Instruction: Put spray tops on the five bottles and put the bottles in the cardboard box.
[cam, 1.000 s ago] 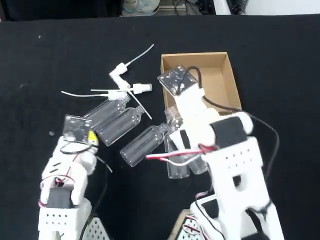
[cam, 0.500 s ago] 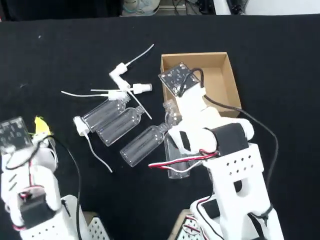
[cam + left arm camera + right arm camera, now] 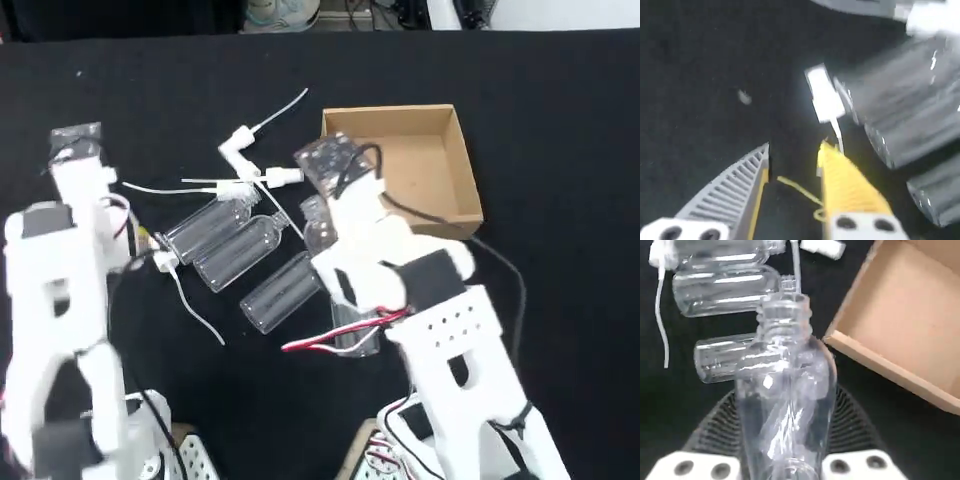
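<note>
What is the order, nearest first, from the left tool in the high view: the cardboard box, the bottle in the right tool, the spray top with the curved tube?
1. Spray top, just beside the left tool.
2. Held bottle, mid-table.
3. Cardboard box, far right.

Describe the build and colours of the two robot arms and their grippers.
Both the left arm and the right arm are blocky white plastic. The right arm carries a black band, red and white wires and a black cable. The left gripper has ribbed wedge fingers, one grey, one yellow. The right gripper has dark, curved, grid-textured fingers on white mounts.
</note>
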`<state>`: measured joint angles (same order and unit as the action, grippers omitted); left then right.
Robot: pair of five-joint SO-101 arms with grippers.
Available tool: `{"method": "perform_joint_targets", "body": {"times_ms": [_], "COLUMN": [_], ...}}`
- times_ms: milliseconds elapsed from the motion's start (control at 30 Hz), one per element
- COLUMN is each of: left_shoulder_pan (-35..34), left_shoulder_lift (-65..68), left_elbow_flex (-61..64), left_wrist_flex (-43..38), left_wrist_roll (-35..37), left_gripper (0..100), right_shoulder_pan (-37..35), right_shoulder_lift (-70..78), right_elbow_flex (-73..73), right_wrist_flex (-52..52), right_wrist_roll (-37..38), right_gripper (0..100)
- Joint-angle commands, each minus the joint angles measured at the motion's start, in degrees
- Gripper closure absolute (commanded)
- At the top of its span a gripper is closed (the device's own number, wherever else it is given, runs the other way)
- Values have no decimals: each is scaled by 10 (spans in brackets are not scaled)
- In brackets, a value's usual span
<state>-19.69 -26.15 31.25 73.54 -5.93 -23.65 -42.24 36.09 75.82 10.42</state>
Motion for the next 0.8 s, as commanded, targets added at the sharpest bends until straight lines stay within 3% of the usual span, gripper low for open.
{"method": "perform_joint_targets", "body": {"times_ms": [0, 267, 767], "left_shoulder_pan": [14, 22, 49], "left_shoulder_lift": [121, 244, 305], "left_elbow_flex": [-110, -157, -145], "left_wrist_flex": [4, 2, -105], "left_wrist_roll": [64, 169, 242], "left_gripper": [782, 787, 787], "right_shoulder_pan": [-10, -10, -10], "right_shoulder_lift": [-21, -21, -21], "right_elbow_flex": [25, 69, 70], "right_wrist_flex": [-40, -69, -69], "right_wrist_roll": [-5, -5, -5], "right_gripper": [985, 985, 985]}}
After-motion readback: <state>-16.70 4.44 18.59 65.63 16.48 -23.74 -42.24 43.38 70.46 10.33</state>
